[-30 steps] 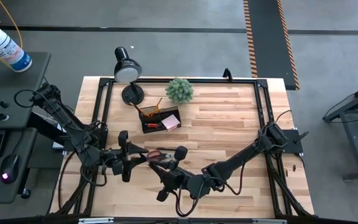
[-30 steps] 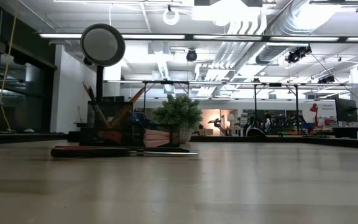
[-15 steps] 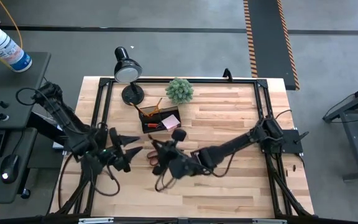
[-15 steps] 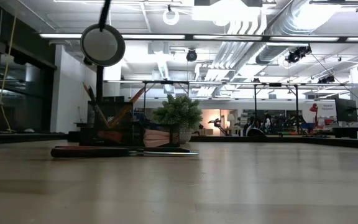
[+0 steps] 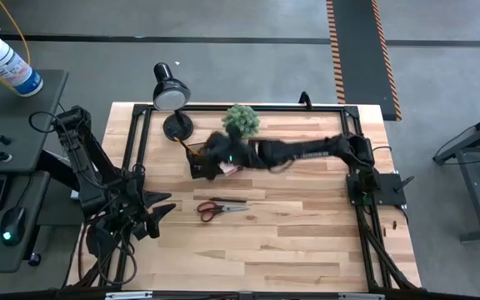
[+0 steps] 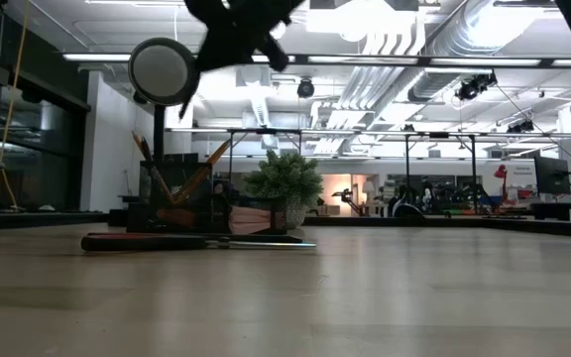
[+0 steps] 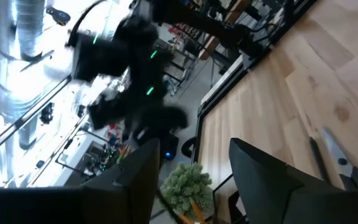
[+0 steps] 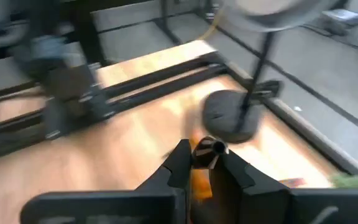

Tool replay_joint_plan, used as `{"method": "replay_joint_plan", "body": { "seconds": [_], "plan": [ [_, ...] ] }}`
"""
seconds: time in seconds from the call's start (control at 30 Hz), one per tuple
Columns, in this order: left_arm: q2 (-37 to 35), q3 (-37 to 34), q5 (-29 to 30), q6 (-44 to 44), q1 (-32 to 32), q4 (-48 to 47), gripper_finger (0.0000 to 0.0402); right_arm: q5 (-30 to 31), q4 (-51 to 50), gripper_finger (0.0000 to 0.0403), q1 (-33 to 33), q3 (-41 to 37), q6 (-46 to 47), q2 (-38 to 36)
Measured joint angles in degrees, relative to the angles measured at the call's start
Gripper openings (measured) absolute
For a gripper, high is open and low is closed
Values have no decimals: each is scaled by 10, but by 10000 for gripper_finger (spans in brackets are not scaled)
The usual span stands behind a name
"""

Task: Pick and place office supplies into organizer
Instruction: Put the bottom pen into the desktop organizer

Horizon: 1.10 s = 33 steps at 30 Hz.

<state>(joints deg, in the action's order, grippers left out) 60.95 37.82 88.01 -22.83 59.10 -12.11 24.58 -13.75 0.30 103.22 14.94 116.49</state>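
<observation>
The right hand (image 5: 211, 156) now hangs over the organizer (image 5: 200, 169), having swung there from beside the scissors (image 5: 220, 207) half a second ago. Its fingers (image 8: 178, 163) are closed on a small dark item (image 8: 201, 169), likely a pen, so a drop into the organizer looks near. The left hand (image 5: 167, 208) has pulled back, fingers apart and empty. The scissors lie on the table (image 5: 307, 242) between the left hand and the organizer, probably next.
</observation>
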Motion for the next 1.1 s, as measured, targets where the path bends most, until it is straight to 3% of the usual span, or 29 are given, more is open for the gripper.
{"method": "replay_joint_plan", "body": {
  "seconds": [0.1, 0.23, 0.47, 0.9, 1.1],
  "plan": [
    [0, 0, -2, 0, 3, -8, 177, -20, -6, 30, -42, 0, 19, 0],
    [0, 0, -3, 2, 2, -16, 178, -97, -13, 34, -83, 0, 67, 5],
    [0, 0, -4, 2, 2, -21, 174, -189, -16, 28, -105, 0, 108, 33],
    [0, 0, -8, 2, 2, -27, 170, -182, 34, 41, -105, 0, 115, 87],
    [0, 0, -8, 2, 2, -29, 172, -178, 35, 83, -105, 0, 107, 92]
  ]
}}
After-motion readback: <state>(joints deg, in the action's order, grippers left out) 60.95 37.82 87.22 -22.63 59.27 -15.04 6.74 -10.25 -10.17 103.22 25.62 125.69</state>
